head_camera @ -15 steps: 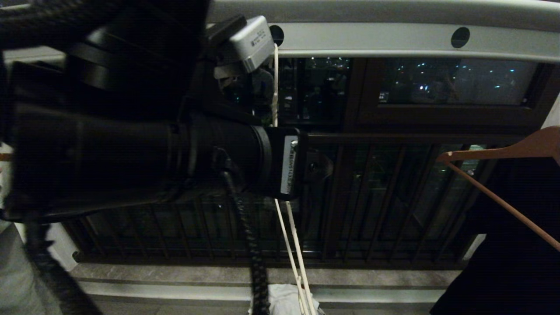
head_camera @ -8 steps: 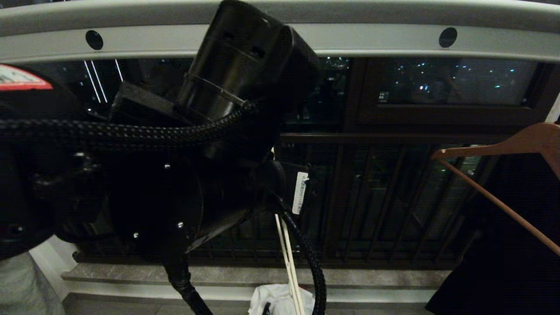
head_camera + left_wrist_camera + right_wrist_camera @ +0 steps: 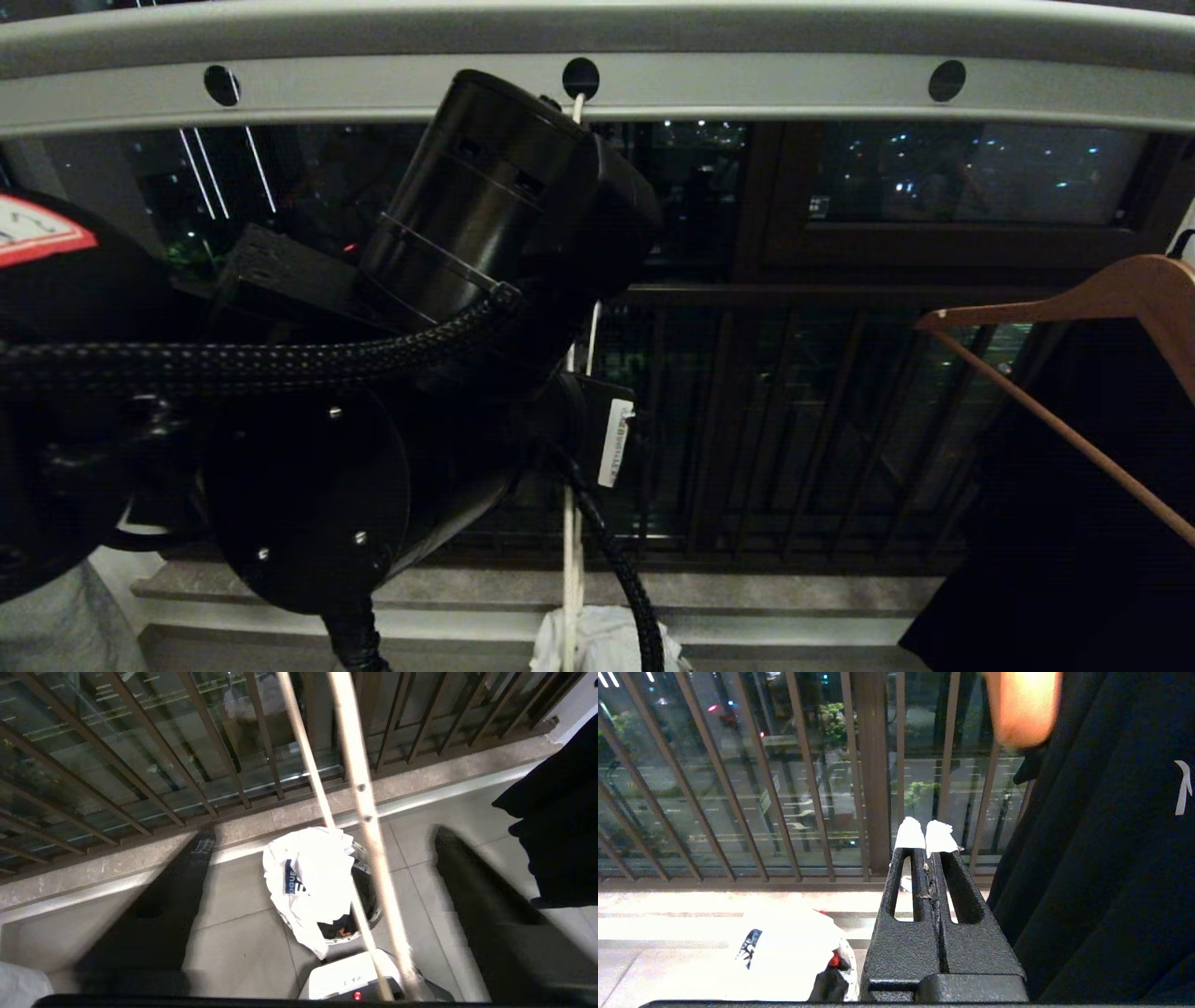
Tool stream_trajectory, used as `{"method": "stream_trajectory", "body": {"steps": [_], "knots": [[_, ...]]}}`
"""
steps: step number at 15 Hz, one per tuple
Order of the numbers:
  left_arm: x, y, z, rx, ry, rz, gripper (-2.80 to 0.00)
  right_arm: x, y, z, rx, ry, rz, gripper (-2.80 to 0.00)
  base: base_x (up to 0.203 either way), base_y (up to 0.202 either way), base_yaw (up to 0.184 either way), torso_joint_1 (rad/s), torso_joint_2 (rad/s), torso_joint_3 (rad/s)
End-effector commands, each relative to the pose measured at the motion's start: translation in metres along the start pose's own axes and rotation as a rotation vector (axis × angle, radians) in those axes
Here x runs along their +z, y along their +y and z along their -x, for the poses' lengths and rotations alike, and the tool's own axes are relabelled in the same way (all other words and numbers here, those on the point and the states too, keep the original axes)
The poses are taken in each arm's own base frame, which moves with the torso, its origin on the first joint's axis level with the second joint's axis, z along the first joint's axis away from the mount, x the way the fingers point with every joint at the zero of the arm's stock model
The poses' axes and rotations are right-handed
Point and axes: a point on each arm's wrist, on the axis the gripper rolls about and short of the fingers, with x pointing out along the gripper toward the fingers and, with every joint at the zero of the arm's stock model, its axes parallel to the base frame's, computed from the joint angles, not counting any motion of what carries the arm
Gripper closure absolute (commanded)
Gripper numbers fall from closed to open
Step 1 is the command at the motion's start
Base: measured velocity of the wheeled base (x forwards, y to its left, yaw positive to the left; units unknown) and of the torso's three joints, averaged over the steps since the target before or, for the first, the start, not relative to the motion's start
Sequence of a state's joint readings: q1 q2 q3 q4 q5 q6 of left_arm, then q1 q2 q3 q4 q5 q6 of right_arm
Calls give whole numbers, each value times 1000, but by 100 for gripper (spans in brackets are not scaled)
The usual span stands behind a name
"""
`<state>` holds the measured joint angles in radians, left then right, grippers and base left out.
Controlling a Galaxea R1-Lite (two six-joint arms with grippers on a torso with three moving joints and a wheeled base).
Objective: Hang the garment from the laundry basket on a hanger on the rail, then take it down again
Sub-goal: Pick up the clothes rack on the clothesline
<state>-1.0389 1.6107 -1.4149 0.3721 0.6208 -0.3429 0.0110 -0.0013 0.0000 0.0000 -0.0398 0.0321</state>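
Observation:
The white wire hanger [image 3: 570, 523] hangs by its hook from a hole in the pale rail [image 3: 766, 79], bare of clothing. My left arm [image 3: 467, 280] fills the head view's left and hides its own hand. In the left wrist view my left gripper [image 3: 322, 835] stands open, pointing down, with the hanger wires [image 3: 366, 812] running untouched between its two dark fingers [image 3: 486, 905]. Far below, the white garment [image 3: 313, 872] with its blue print lies draped over the laundry basket [image 3: 373, 905] on the floor. My right gripper [image 3: 924, 835] is parked low and shut on nothing.
A brown wooden hanger [image 3: 1074, 303] in front of a black garment [image 3: 1074, 523] hangs at the right of the rail. Behind it all runs the dark window railing [image 3: 794, 420] above a stone sill [image 3: 794, 588]. A bit of red cloth [image 3: 833, 959] shows in the basket.
My left arm has swung down and left away from the rail, uncovering the hook in its hole. The hanger, slanted before, now hangs straight.

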Motion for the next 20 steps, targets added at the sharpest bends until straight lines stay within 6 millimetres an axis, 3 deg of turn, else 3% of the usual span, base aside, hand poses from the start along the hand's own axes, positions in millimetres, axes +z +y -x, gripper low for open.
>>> {"method": "stream_trajectory", "body": {"steps": [1, 15, 20], "knots": [[1, 2, 3, 17, -11, 6, 0, 0, 0, 0, 1, 1, 0, 0, 0, 0, 0, 0, 0, 0], [4, 11, 16, 10, -34, 23, 0, 0, 0, 0, 0, 1, 0, 0, 0, 0, 0, 0, 0, 0], [7, 20, 29, 1, -58, 42, 0, 0, 0, 0, 0, 1, 0, 0, 0, 0, 0, 0, 0, 0]]}}
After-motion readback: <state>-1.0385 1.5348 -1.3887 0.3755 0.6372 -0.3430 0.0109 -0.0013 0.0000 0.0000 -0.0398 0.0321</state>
